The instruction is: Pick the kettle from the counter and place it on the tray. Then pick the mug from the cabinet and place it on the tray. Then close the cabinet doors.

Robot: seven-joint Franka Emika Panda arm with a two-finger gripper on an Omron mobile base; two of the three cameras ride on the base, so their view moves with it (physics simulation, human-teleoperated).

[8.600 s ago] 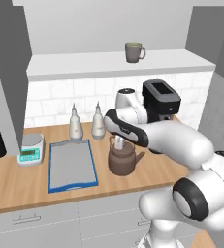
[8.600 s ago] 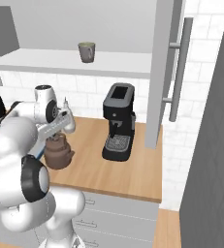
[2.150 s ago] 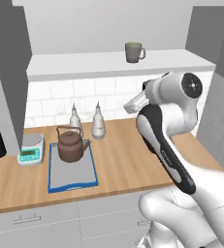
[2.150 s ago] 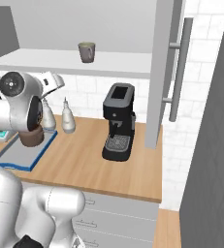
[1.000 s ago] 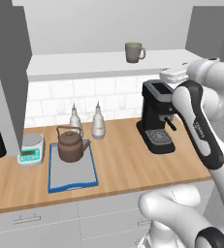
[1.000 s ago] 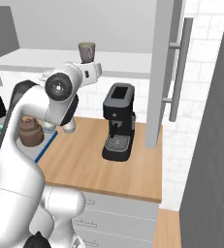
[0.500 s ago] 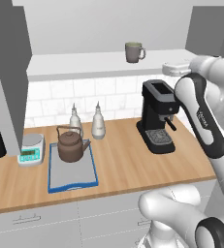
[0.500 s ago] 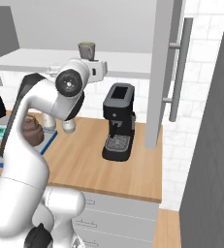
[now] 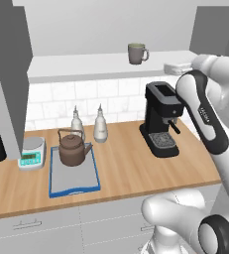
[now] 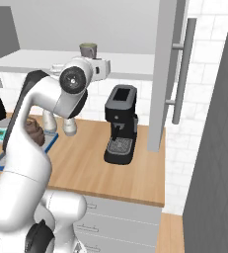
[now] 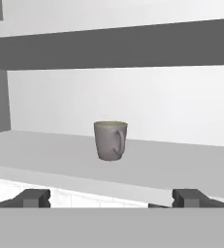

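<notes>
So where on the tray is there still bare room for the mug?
The kettle fills the tray's back end, near the two bottles. The front half, toward the counter edge, is bare. The mug stands alone on the shelf.

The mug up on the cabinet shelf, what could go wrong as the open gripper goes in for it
The mug stands upright with its handle turned to one side, so a finger could catch the handle and twist or tip it. The open gripper sits low, near the shelf edge, and could clip it. Later, the kettle fills the tray's far end, so crowding is possible.
</notes>
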